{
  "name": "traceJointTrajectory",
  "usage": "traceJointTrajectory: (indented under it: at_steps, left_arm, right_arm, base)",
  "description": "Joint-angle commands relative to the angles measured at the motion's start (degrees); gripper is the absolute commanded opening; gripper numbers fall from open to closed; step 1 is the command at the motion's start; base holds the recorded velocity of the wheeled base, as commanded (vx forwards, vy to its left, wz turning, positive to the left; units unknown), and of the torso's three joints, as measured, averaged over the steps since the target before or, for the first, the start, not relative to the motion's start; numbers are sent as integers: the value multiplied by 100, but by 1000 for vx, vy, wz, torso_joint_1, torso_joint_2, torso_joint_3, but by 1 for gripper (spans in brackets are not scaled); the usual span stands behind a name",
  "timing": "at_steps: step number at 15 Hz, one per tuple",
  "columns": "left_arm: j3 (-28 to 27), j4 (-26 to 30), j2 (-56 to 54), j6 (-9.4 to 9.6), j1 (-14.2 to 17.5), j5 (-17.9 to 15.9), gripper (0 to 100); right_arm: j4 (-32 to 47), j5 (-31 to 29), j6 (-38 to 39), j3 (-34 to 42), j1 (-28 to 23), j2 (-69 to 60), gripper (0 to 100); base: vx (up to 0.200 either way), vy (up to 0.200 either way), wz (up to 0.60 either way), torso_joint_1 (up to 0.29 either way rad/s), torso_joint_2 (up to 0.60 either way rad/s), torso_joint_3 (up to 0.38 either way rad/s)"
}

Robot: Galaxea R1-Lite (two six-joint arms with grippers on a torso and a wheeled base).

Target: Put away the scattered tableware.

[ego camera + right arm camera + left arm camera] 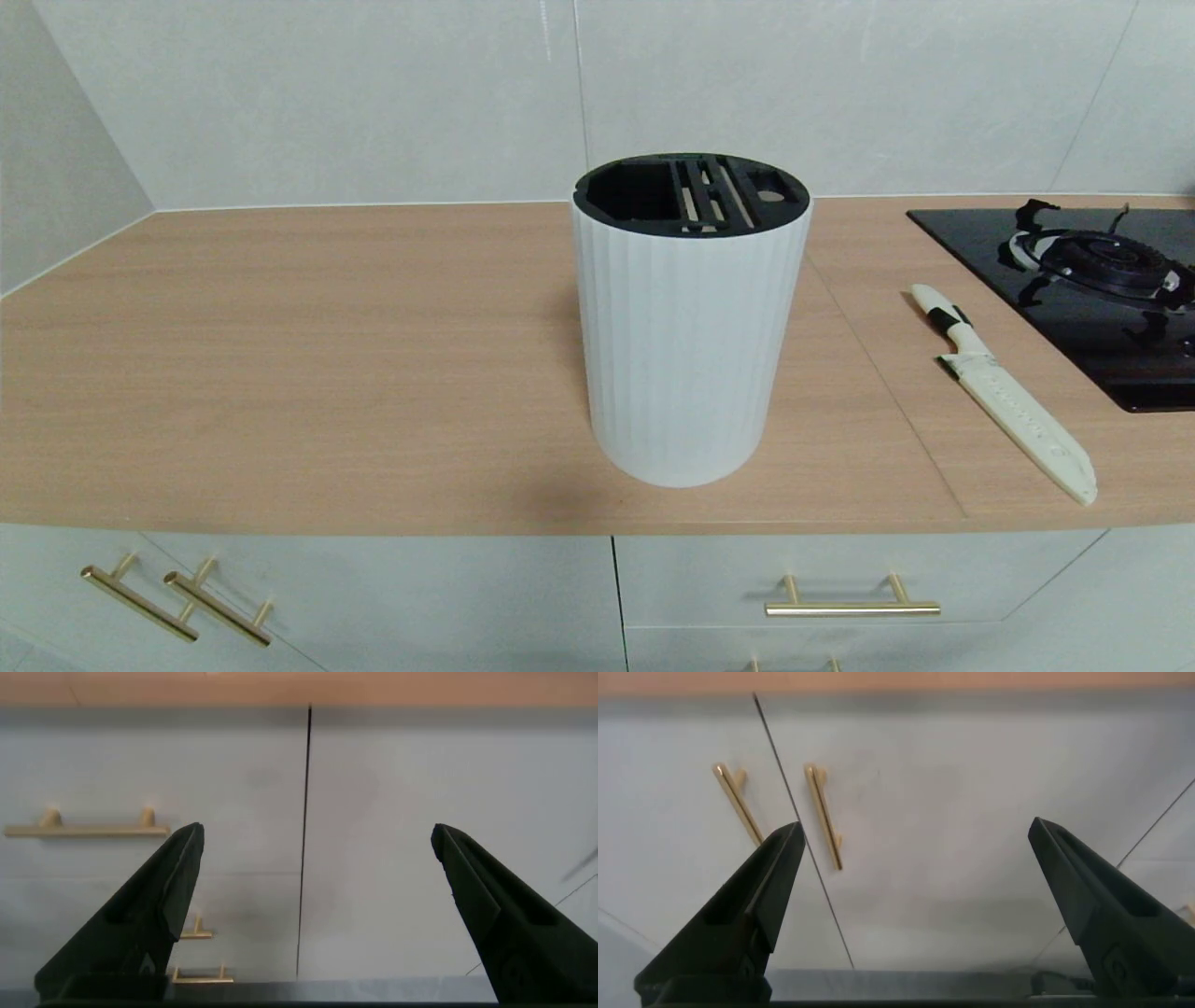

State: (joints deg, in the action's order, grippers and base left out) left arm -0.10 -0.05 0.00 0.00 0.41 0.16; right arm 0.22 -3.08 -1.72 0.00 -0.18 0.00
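A white ribbed cylindrical holder [686, 359] with a black slotted top [691, 193] stands upright on the wooden counter [280, 355], near its front edge. To its right a cream knife [1006, 394] with a black band on the handle lies flat, blade pointing toward the counter's front edge. My left gripper [915, 835] is open, below counter level, facing the cabinet fronts with nothing between its fingers. My right gripper [318, 835] is likewise open and empty, facing the cabinet fronts under the counter.
A black gas hob [1092, 280] with a burner sits at the back right, close to the knife. Tiled walls bound the counter at the back and left. Cabinet doors with gold handles [851, 607] run below the counter edge.
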Motion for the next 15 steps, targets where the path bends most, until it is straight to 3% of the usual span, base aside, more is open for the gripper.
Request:
traceJointTrajectory:
  at_steps: [1,15]
  left_arm:
    - [1,-4,9,0,2,2,100]
    - [1,-4,9,0,2,2,100]
  right_arm:
    - [-4,1,-4,0,1,9,100]
    - [-4,1,-4,0,1,9,100]
  base:
    - [0,0,0,237,-481,-251]
    - [0,0,0,255,-529,-274]
